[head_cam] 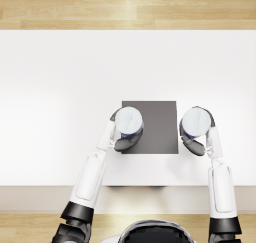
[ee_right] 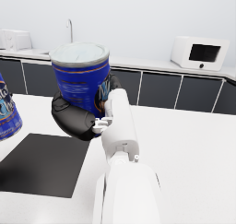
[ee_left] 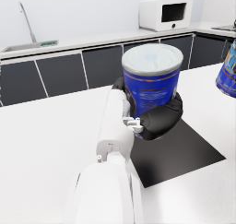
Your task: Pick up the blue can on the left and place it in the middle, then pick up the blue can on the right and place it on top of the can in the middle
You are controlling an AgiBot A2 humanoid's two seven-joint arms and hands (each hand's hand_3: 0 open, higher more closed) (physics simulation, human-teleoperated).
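Here the white table fills most of the head view, with the dark mat lying at its centre, just below the middle. The left arm comes up from seven o'clock and its left hand is wrapped around the left blue can, which sits over the mat's nine-o'clock edge. The left wrist view shows this can upright and, as far as I can tell, lifted clear of the mat. The right arm rises from five o'clock; its right hand is clamped on the right blue can, just off the mat's three-o'clock edge, and the right wrist view shows that can raised above the table too.

The step in hand looks like setting the left can down in the middle. It would be done well by carrying it a little further toward three o'clock, to the mat's centre, keeping it plumb, lowering until the base rests flat, and only then opening the fingers. The right hand should hold its can level and well clear until the left arm has left.
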